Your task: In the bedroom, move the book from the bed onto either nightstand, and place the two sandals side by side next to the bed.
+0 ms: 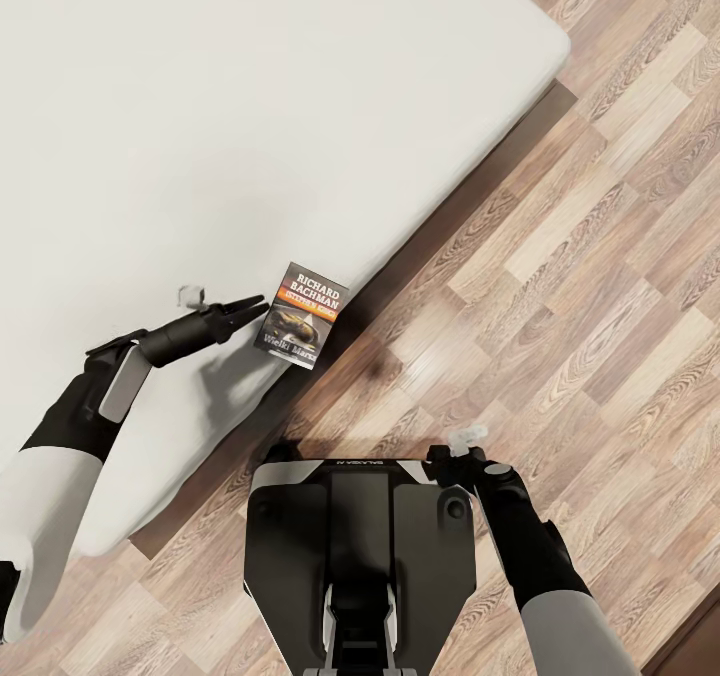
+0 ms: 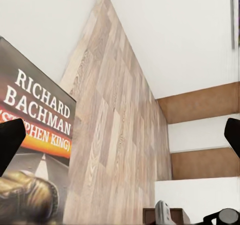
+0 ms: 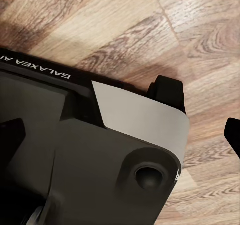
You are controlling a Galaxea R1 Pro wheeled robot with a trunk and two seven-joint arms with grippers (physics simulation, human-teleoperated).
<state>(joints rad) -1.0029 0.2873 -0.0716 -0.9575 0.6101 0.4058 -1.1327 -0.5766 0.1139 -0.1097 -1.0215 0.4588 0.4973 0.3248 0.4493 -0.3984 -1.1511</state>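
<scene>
Head view first: the bed (image 1: 200, 126) fills the frame from about nine o'clock round to twelve, its pale mattress running down to a corner near the lower left. The book (image 1: 302, 314) lies right at the mattress edge, just left of centre, with its cover up and the "Richard Bachman" lettering readable. The left gripper (image 1: 252, 310) reaches in from eight o'clock over the mattress, with its dark fingers parted a little and their tips just beside the book's near edge; I cannot tell whether they touch it. Down at five o'clock, the right gripper (image 1: 462, 448) hangs over the wooden floor (image 1: 560, 286) beside the robot's base (image 1: 355, 546); its finger spread can't be read here.

Left wrist view now: the book (image 2: 35, 150) looms at eight o'clock, close up, with the orange band and a boot picture on the cover. Two black fingertips (image 2: 10, 142) sit far apart at the frame's edges, gripping nothing. Floorboards (image 2: 115, 135) run through the middle.

Right wrist view: the fingers (image 3: 11, 135) are spread wide and empty, over the base (image 3: 100, 150) and floor (image 3: 150, 30).
</scene>
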